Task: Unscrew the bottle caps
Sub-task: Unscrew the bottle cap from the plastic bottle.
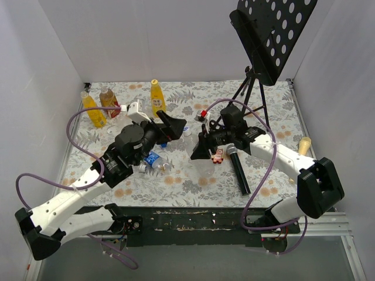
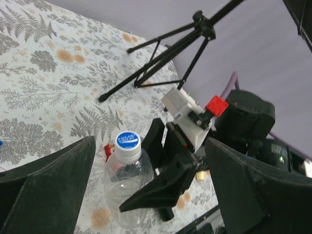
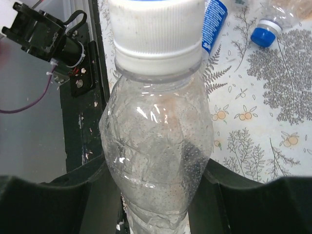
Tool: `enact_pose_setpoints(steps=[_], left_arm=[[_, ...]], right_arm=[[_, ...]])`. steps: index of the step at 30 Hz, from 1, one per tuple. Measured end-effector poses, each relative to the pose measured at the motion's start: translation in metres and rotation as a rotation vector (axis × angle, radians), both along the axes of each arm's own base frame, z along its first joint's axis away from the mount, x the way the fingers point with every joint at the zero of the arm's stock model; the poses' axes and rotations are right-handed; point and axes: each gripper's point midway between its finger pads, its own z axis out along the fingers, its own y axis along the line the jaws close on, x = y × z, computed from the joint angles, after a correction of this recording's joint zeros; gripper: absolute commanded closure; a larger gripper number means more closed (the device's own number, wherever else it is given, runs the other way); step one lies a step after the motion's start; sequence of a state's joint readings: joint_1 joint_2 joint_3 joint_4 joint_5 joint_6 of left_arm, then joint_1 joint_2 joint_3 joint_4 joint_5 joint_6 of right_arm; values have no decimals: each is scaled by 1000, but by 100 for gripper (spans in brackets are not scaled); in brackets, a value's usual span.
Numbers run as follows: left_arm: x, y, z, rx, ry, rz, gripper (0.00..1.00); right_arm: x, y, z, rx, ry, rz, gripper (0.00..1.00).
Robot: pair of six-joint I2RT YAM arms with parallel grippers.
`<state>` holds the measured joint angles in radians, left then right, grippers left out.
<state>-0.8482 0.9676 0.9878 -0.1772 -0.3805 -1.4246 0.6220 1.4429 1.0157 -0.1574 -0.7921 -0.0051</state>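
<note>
Well to the left of the clear bottle (image 3: 157,146) that we take as our mark, a yellow juice bottle (image 1: 94,112) and a brown bottle (image 1: 107,98) stand upright, both untouched. Nearer it on that side, a blue-labelled bottle (image 1: 153,159) lies on its side on the table (image 1: 187,181).

Next comes our left gripper (image 2: 148,146). Its fingers are spread wide just short of the clear bottle and hold nothing. The white cap (image 2: 127,141) sits on the neck beyond them, touched by neither finger.

Our right gripper (image 3: 156,197) clamps the clear bottle low on its body, and the thin wall is visibly pinched in. To the right of the bottle a microphone (image 1: 239,170) lies on the table.

We see three risks. If we close the left fingers off-centre, they could push the neck over instead of seating on the cap. The soft wall could also let the bottle turn along with the cap. Squeezing harder could buckle it.
</note>
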Motion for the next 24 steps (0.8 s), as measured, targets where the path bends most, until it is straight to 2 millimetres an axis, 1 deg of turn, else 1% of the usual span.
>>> enact_pose_setpoints(steps=[2, 3, 5, 8, 9, 11, 14, 15, 17, 20, 22, 24], left_arm=[[-9, 3, -4, 18, -24, -43, 2], [-16, 5, -11, 34, -39, -77, 2], [-29, 8, -31, 75, -53, -138, 2], [-46, 6, -64, 127, -63, -236, 2], [-52, 4, -76, 142, -63, -275, 2], [-63, 0, -97, 162, -72, -343, 2], [-79, -4, -123, 166, -105, -437, 2], [-86, -5, -132, 161, -126, -473, 2], [-91, -7, -139, 155, -146, -501, 2], [-94, -13, -138, 133, -182, -535, 2], [-93, -21, -131, 107, -219, -558, 2], [-90, -30, -129, 93, -237, -577, 2]], right_arm=[[0, 0, 0, 17, -21, 21, 99], [0, -1, -2, 25, -36, 28, 99], [0, -5, -13, 40, -83, 48, 99], [-8, -13, -40, 53, -122, 83, 99], [-12, -14, -45, 59, -122, 102, 99], [-17, -12, -44, 89, -126, 147, 99], [-19, -5, -26, 163, -137, 188, 99], [-20, -1, -17, 200, -124, 194, 99], [-19, 2, -1, 254, -99, 192, 99], [-15, 7, 24, 334, -72, 165, 99], [-14, 9, 37, 374, -51, 149, 99], [-14, 10, 53, 416, -29, 139, 99]])
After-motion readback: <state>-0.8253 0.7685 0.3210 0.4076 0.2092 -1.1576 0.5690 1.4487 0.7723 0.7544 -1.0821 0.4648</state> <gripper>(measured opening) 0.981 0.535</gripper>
